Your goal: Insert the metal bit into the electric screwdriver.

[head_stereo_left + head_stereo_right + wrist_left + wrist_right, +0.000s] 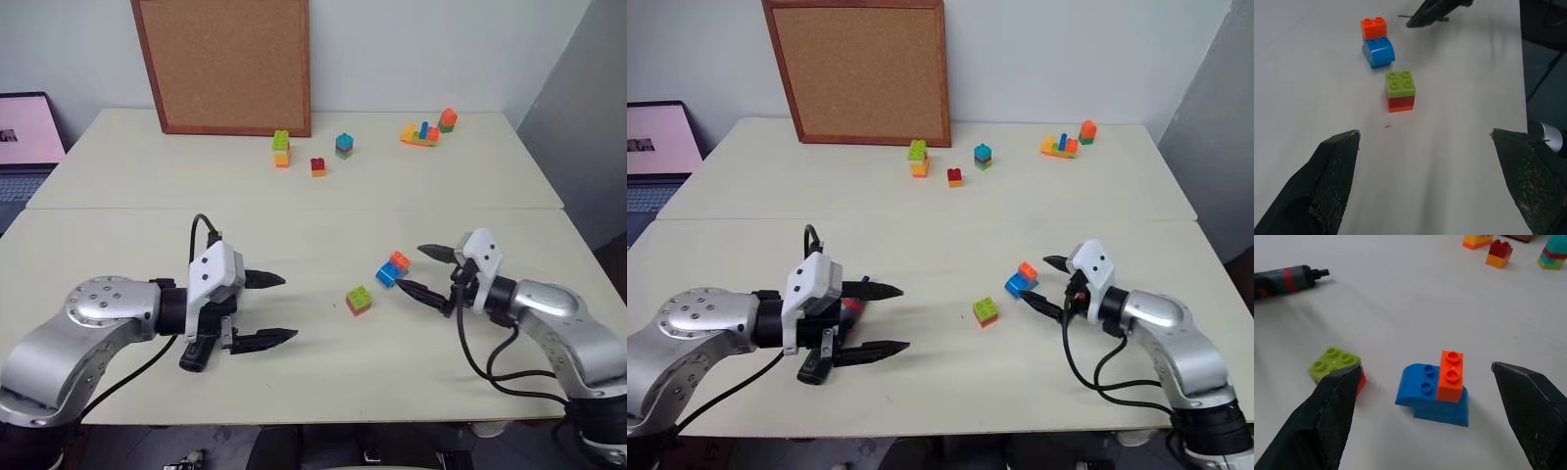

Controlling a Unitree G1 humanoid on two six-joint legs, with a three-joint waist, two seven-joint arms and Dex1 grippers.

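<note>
Black with a red band, the electric screwdriver (pixel 1284 278) lies flat on the table under my left gripper (pixel 289 307), tip toward the back of the table. A thin dark sliver by my right gripper (pixel 409 268) may be the metal bit (pixel 1402 16); I cannot be sure. Both grippers are spread wide and empty. I judge this the reach: next, grasp each piece.

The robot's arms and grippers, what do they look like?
Both arms are rounded silver metal with black wrist sections and loose black cables. Each carries a white housing before its gripper: left gripper, right gripper. Each gripper has two pointed black fingers with textured inner faces.
</note>
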